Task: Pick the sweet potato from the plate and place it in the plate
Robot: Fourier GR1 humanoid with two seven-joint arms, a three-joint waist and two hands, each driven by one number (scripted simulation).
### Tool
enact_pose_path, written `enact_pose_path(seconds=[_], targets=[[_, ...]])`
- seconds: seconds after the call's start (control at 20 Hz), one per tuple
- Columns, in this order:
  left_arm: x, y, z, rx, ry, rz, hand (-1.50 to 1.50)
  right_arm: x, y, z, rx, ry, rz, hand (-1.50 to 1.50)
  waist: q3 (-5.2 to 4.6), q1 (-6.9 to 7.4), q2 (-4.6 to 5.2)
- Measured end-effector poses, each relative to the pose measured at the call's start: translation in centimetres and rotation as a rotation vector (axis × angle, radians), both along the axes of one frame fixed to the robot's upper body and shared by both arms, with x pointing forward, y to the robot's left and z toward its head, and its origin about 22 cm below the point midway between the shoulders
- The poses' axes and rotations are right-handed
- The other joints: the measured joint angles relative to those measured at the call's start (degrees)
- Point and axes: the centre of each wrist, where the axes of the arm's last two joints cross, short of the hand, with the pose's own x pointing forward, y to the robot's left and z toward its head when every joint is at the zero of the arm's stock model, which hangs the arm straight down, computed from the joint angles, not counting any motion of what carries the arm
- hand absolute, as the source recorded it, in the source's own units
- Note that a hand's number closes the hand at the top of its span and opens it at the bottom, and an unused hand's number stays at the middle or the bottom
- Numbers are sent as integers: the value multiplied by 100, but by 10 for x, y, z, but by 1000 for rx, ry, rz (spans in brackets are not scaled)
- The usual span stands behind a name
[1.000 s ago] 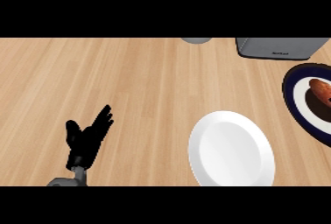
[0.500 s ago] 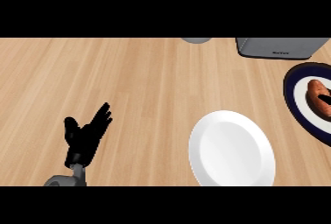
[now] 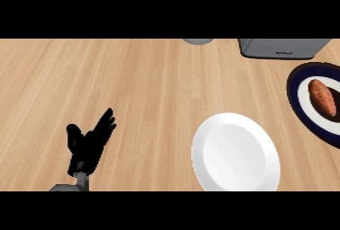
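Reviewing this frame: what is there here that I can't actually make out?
- Right robot hand: not in the head view at all.
- Dark plate holding the sweet potato: its right part is cut off by the right edge.
- White plate: lower rim cut off by the bottom edge.
- Grey box and grey round thing: cut off by the top edge, so they can't be identified.

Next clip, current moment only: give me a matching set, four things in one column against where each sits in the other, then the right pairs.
Things:
1. orange-brown sweet potato
2. plain white round plate
3. black left robot hand
4. grey box-shaped appliance

Places:
A. lower left, fingers straight
B. top right of the wooden counter
C. on the dark-blue-rimmed plate at the right edge
D. right of centre, near the lower edge

Pairs: 1-C, 2-D, 3-A, 4-B.
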Motion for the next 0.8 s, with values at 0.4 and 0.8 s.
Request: enact_pose_path(seconds=[0.4, 0.8], targets=[[-1, 6, -1, 0, -1, 20, 0, -56, -31, -10, 40, 59, 118, -150, 0, -95, -32], [0, 13, -3, 8, 6, 32, 0, -100, -42, -27, -50, 181, 143, -150, -4, -163, -66]])
